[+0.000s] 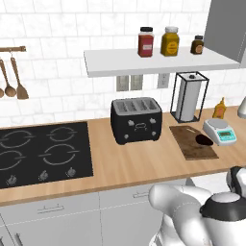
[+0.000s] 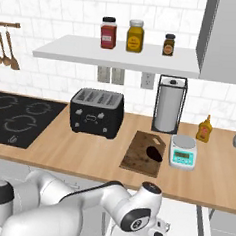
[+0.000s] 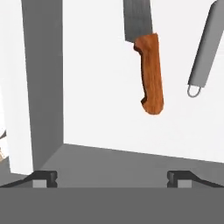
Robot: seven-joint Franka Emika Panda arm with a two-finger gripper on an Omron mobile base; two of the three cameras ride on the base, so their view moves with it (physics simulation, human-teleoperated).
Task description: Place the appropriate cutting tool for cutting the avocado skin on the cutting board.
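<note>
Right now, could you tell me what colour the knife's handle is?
Orange-red wood grain on the knife's handle, clearest in the hand view.

Black toaster (image 1: pixel 136 120) between stove (image 1: pixel 43 153) and paper-towel holder (image 1: pixel 190 97).

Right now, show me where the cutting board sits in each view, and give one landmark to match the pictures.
Left base view: the cutting board lies on the counter at right, between the toaster and the kitchen scale, the avocado on it.
Right base view: the board lies centre-right, left of the scale.
Hand view: no board; a knife in a white drawer.
Shared landmark: the toaster.
</note>
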